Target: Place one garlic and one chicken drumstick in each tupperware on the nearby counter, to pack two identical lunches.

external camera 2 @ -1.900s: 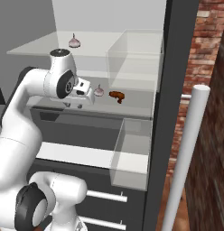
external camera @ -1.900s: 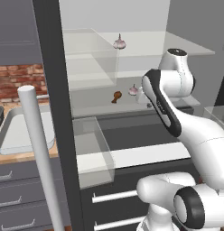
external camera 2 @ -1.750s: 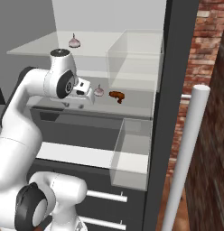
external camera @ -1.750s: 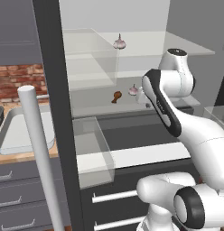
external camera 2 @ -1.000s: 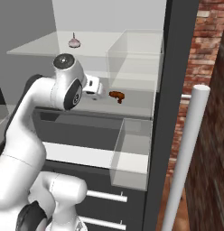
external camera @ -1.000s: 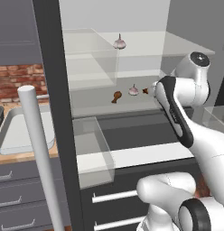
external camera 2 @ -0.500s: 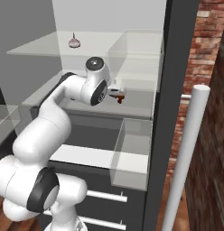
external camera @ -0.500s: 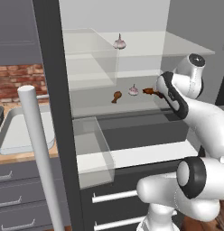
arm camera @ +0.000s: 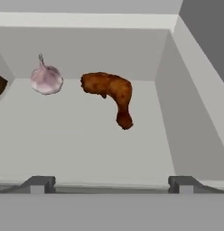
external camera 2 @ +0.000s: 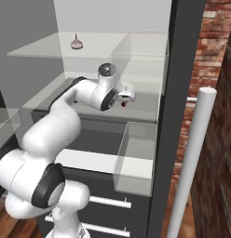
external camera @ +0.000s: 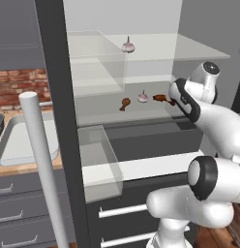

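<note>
A: Arm pose?
B: Elbow low, forearm slanting up into the fridge's middle shelf. Gripper jaws spread wide, holding nothing.
A: Targets?
B: Chicken drumstick lies ahead between the fingertips' lines; garlic beside it; another garlic on the shelf above.

- No readable text, labels, brands, nos. or signs in any view.
- Nothing printed on the small brown-orange chicken drumstick or the whitish-pink garlic bulb.
- Clear see-through bin and red brick wall: plain, no markings.
</note>
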